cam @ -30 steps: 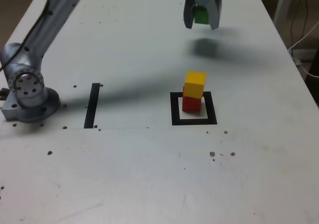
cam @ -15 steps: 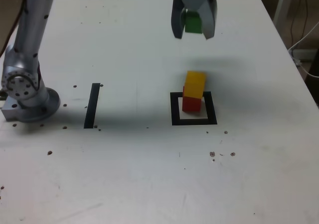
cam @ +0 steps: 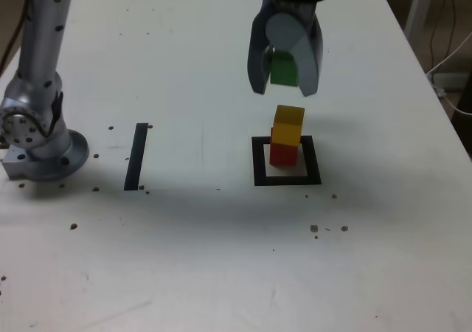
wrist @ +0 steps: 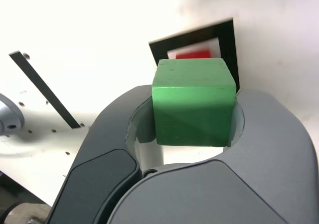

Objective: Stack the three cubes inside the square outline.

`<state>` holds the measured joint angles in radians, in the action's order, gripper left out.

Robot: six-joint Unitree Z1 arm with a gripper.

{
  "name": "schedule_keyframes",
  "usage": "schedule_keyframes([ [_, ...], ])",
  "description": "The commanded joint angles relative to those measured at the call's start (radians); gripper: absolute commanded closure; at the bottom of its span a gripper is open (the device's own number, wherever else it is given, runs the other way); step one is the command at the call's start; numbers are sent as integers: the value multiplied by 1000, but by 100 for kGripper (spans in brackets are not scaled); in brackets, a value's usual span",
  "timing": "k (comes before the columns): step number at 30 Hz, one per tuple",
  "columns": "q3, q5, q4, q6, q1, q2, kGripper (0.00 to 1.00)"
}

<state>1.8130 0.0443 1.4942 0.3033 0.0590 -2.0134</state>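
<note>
You're hanging the gripper (cam: 285,77), jaws pinching the green cube (cam: 283,69), just above the yellow cube (cam: 288,124) that's sitting skewed on the red cube (cam: 283,153) inside the square outline (cam: 287,178), so an off-centre drop could topple everything.

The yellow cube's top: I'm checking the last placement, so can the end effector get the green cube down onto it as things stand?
Probably yes. The end effector holds the green cube above the yellow cube, whose top face is bare, with nothing between them.
</note>
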Motion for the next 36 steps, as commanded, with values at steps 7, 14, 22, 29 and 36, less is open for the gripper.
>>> schedule_keyframes([
  [7, -54, 20, -40, -32, -46, 27, 72],
  [14, -88, 31, -77, -45, -75, 28, 72],
  [22, -114, 41, -112, -49, -89, 25, 72],
  [29, -124, 42, -129, -49, -90, 21, 72],
  [36, -142, 45, -152, -47, -90, 21, 53],
])
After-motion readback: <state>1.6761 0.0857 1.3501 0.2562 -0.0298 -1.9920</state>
